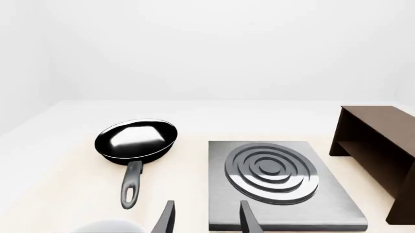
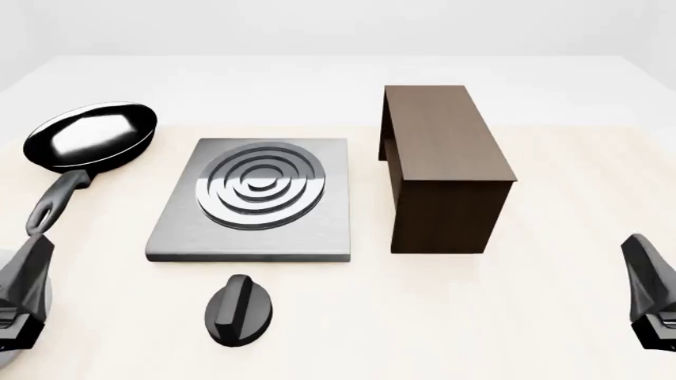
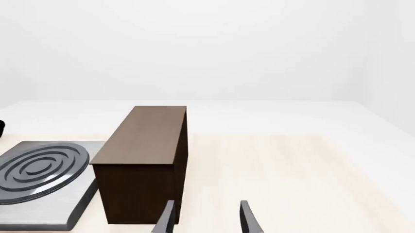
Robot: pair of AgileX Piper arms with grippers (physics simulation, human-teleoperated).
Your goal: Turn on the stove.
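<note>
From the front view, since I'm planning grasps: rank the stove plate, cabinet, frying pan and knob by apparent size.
1. Stove plate and cabinet: look alike in extent, so I won't rank them.
2. Frying pan, handle included.
3. Knob, clearly smallest.

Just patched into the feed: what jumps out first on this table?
The stove, a grey plate with silver rings, lies mid-table, its black knob loose on the table just in front of it. A tall brown cabinet stands at its right, and a shiny black pan sits to its left, handle toward the arms. Both grippers, left and right, are open and hold nothing.
</note>
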